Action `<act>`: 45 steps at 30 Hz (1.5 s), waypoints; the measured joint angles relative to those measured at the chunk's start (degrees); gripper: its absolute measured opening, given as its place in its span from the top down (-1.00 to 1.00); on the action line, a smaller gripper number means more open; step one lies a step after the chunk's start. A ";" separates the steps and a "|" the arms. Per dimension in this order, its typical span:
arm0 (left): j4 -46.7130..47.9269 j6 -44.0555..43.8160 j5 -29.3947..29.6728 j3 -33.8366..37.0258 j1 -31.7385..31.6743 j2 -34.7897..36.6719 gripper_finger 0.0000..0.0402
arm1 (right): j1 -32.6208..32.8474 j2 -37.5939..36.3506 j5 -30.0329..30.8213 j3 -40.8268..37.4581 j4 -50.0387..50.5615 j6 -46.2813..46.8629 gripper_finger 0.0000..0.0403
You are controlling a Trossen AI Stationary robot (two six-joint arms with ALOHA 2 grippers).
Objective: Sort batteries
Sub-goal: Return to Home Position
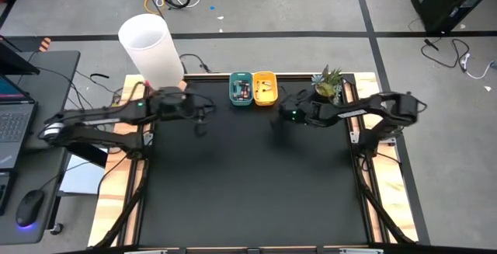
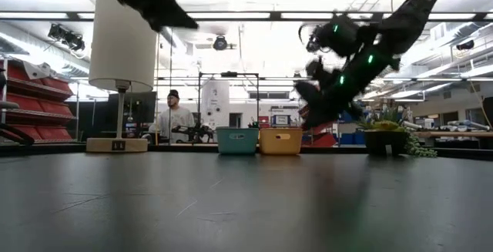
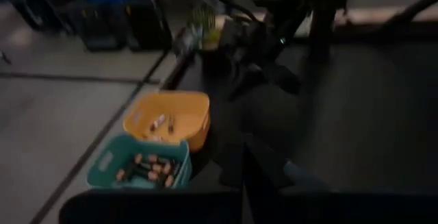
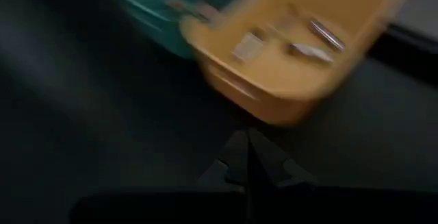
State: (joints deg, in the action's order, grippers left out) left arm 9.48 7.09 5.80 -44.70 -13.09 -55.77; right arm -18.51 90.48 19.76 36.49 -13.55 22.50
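A teal bin (image 1: 241, 88) and a yellow bin (image 1: 265, 88) stand side by side at the table's far edge. Several black batteries with copper ends (image 3: 147, 168) lie in the teal bin (image 3: 109, 162), and a few small whitish ones (image 3: 163, 121) lie in the yellow bin (image 3: 185, 111). My left gripper (image 3: 250, 161) is shut with nothing in it and hovers above the table, left of the bins (image 1: 202, 116). My right gripper (image 4: 248, 159) is also shut with nothing in it. It hangs above the table just near of the yellow bin (image 4: 294, 39), to the bins' right (image 1: 283, 120).
A white lamp (image 1: 151, 48) stands at the table's far left corner and a potted plant (image 1: 328, 85) at the far right. A side desk with a laptop and a mouse (image 1: 29, 206) is to the left. A person (image 2: 173, 117) sits in the room behind.
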 joint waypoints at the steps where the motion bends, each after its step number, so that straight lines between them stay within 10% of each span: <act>1: 0.02 -0.05 0.08 0.02 0.36 1.59 0.91 | 0.57 -2.00 -1.79 0.00 0.00 -0.88 1.00; 12: 1.46 0.25 0.08 0.07 4.65 8.21 0.87 | 6.60 -26.03 -19.50 0.02 7.76 -18.48 1.00; 27: -26.42 -1.30 2.08 19.96 8.34 11.48 0.87 | 12.14 -50.75 -29.76 -0.17 19.81 -17.32 1.00; 36: -40.49 -4.86 0.21 33.19 8.36 15.78 0.87 | 15.28 -58.03 -30.15 -16.00 -5.08 -14.49 1.00; 45: -41.01 -5.65 0.51 37.96 8.23 22.36 0.87 | 11.83 -65.06 -32.09 -22.12 -7.47 -11.71 1.00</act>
State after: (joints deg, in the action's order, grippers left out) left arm -31.53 1.45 6.31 -6.75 -4.86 -33.41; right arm -6.68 25.42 -12.32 14.37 -21.01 10.79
